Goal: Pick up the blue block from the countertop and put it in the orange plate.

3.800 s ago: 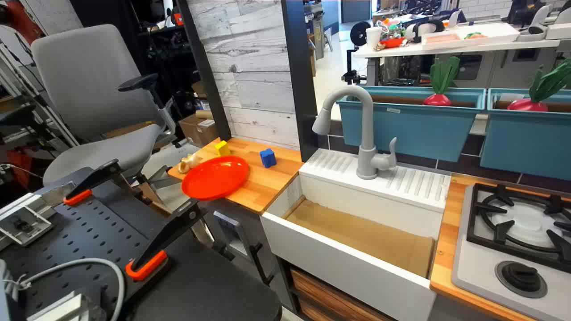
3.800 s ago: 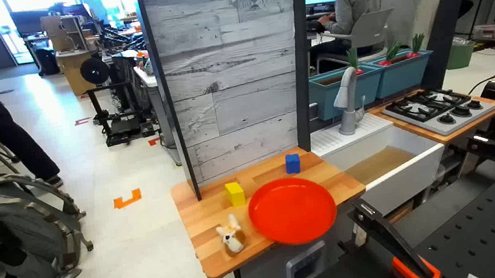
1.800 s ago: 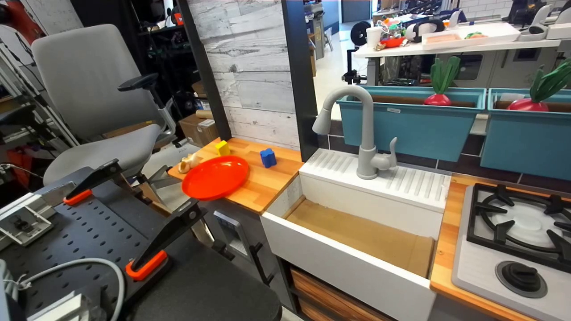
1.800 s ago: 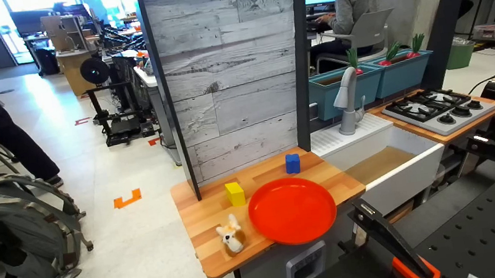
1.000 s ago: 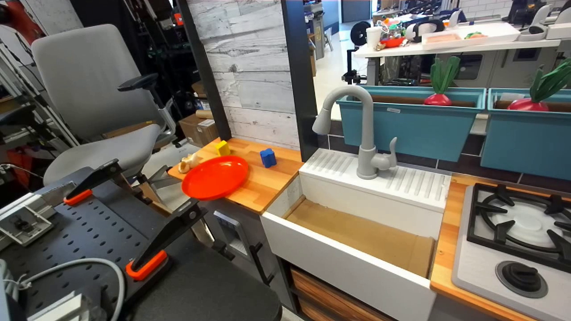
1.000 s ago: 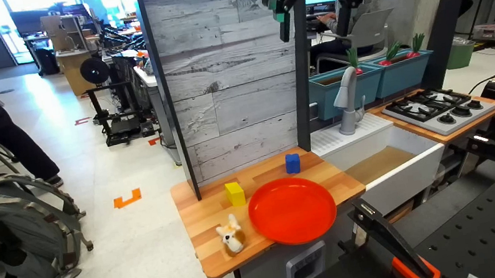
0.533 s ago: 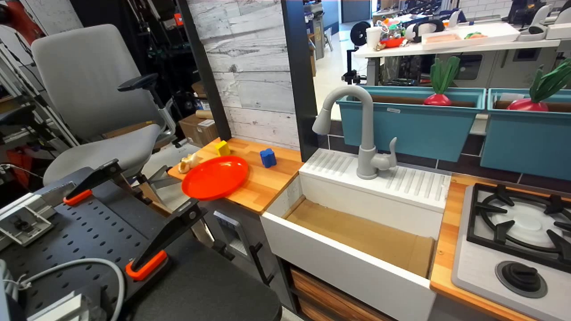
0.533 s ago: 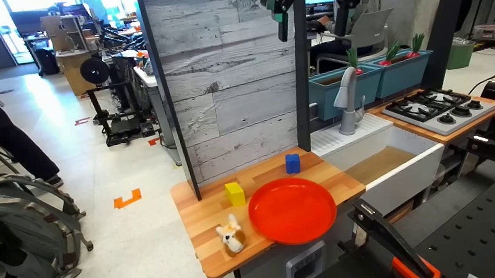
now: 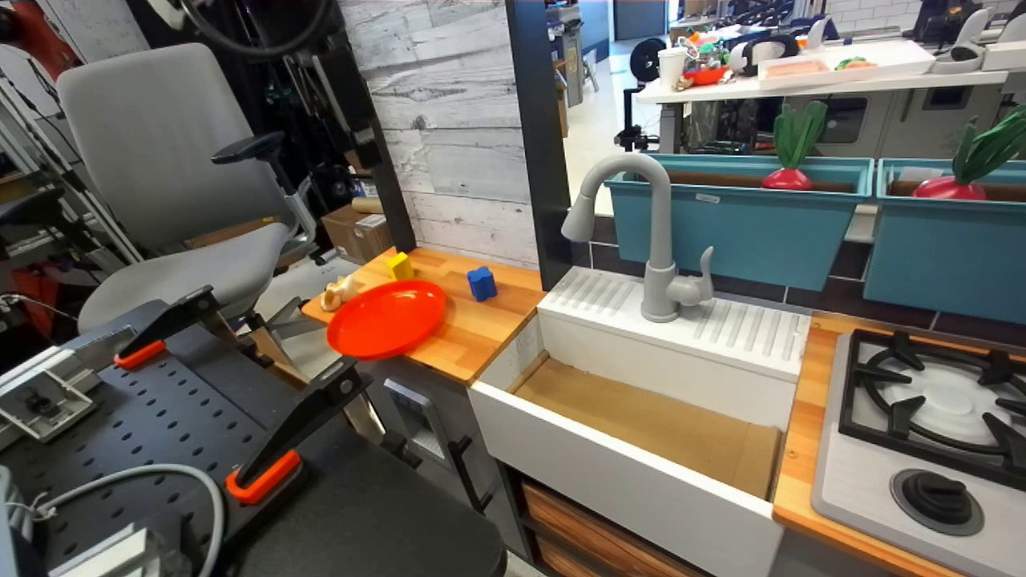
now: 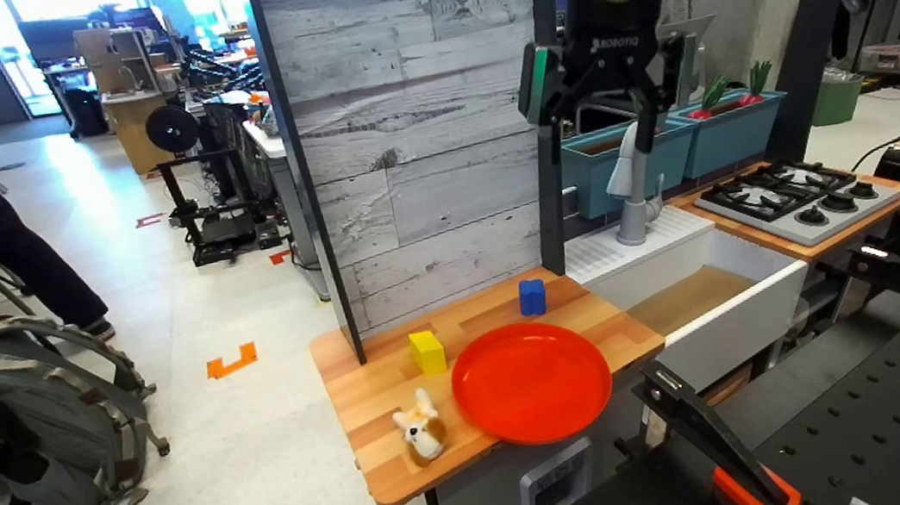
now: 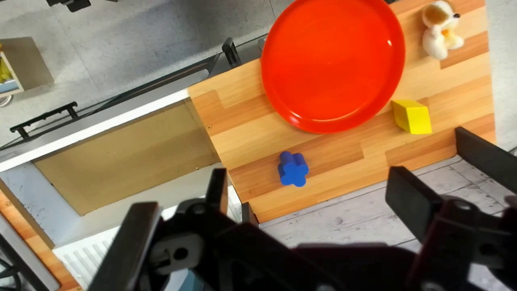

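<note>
Pincer (image 10: 599, 139) spread wide up there, well above the desk (image 10: 480, 313)! Blue block (image 10: 532, 297) sits near the sink (image 10: 736, 328), wood showing all round; orange plate (image 10: 531, 382) overhanging the front edge, plank wall (image 10: 434, 133) behind.

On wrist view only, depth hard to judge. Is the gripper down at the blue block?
Observer: No. In an exterior view, the gripper hangs well above the blue block.
Operator: Where's the faucet? I can't make it out.
Observer: The faucet stands upright on the ribbed white ledge at the back of the sink.
Operator: What's behind it?
Observer: A teal planter holding a red radish-like vegetable with green leaves.
</note>
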